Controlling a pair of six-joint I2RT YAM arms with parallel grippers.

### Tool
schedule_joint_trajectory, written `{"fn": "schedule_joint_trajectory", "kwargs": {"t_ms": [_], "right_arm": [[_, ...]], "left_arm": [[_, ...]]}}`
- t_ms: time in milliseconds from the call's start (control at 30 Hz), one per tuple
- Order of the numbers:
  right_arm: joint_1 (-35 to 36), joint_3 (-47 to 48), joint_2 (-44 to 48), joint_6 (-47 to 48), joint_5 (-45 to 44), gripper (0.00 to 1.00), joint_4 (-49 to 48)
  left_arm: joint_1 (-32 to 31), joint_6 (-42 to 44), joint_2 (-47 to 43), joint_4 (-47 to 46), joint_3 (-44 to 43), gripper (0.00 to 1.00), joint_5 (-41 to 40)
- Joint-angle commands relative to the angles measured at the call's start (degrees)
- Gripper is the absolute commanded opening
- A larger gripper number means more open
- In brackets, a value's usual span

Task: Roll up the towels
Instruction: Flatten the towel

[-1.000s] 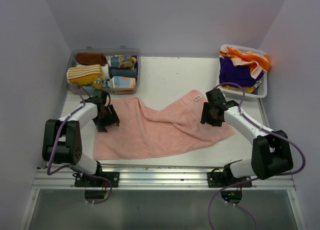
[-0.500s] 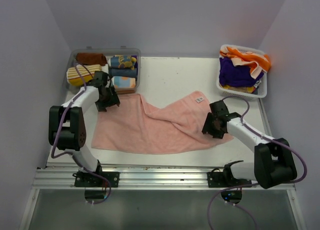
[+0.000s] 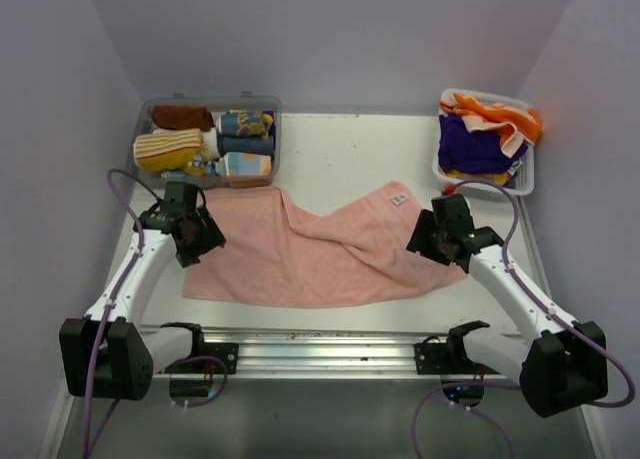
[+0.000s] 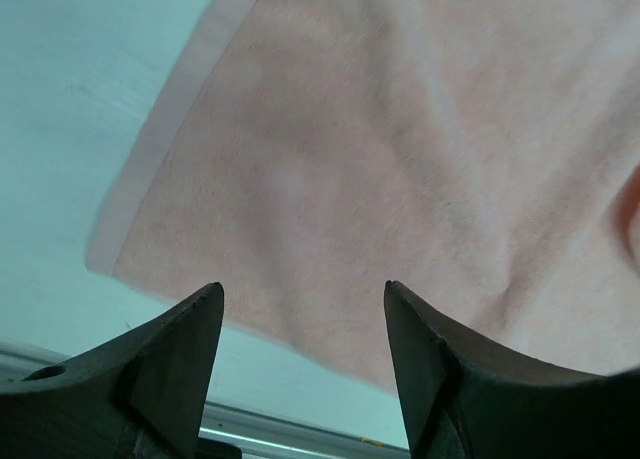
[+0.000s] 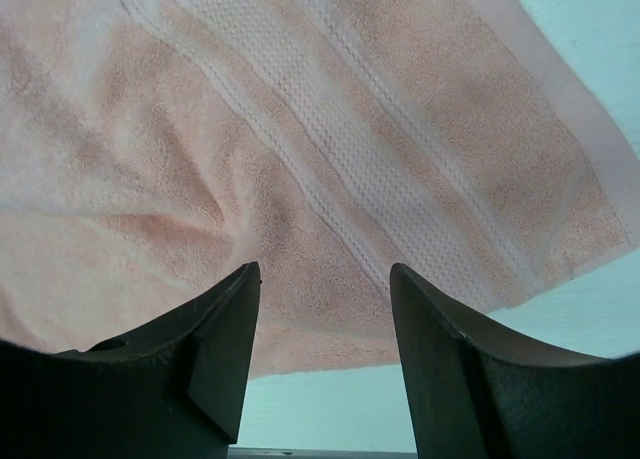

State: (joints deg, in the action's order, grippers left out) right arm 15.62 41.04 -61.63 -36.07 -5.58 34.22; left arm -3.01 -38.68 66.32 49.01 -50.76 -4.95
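Observation:
A pink towel [image 3: 320,254] with a white label [image 3: 398,198] lies spread on the table, a raised fold running across its middle. My left gripper [image 3: 198,243] hovers open over the towel's left end; in the left wrist view its jaws [image 4: 302,287] stand apart above the pink cloth [image 4: 400,159] near a corner, holding nothing. My right gripper [image 3: 431,243] hovers open over the towel's right end; the right wrist view shows the jaws [image 5: 323,269] apart above the woven band of the towel [image 5: 330,149].
A clear bin [image 3: 272,109] at the back left holds several rolled towels. A white basket [image 3: 528,179] at the back right holds loose purple and orange towels. The metal rail [image 3: 330,349] runs along the table's near edge.
The left gripper went up to the towel's far left corner, drew it out flatter, and has come back toward the near edge. The right gripper rose slightly over the towel's right end.

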Motion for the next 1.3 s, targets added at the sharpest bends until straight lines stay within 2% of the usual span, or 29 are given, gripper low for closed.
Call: {"fn": "schedule_joint_trajectory", "kwargs": {"t_ms": [0,167,333,500,667,800,933,1167,1267], "right_arm": [[0.03,1.41,-2.00,2.76,2.59,0.59,-0.11],[0.12,2.56,-10.26,3.99,5.41,0.59,-5.03],[0.03,4.04,-21.66,3.56,5.23,0.59,-10.39],[-0.15,7.91,-30.65,2.42,1.11,0.58,-11.10],[-1.11,11.08,-32.33,0.48,-1.00,0.58,-10.75],[-1.29,13.63,-31.89,0.13,-1.71,0.59,-9.61],[-1.20,14.16,-26.82,-0.14,0.13,0.59,-8.46],[-1.12,12.49,-18.72,1.35,0.84,0.60,-5.22],[-1.20,11.35,-16.35,1.71,1.01,0.60,-4.07]], "left_arm": [[0.19,-6.67,-0.24,-1.44,5.83,0.69,-0.24],[-0.33,-7.03,9.60,-9.71,10.77,0.68,0.38],[-0.33,-5.27,20.39,-17.19,8.23,0.67,0.38],[-0.25,-1.06,29.90,-18.95,-1.87,0.67,-0.59],[-0.25,4.03,35.53,-17.47,-12.14,0.67,-1.90],[-0.25,7.72,35.63,-15.19,-16.56,0.67,-3.05],[-0.25,8.71,28.54,-12.72,-15.60,0.70,-1.55],[1.16,0.29,17.44,-4.90,-7.97,0.70,-7.35],[1.25,-2.54,14.80,-7.60,-2.70,0.70,-8.76]]}}
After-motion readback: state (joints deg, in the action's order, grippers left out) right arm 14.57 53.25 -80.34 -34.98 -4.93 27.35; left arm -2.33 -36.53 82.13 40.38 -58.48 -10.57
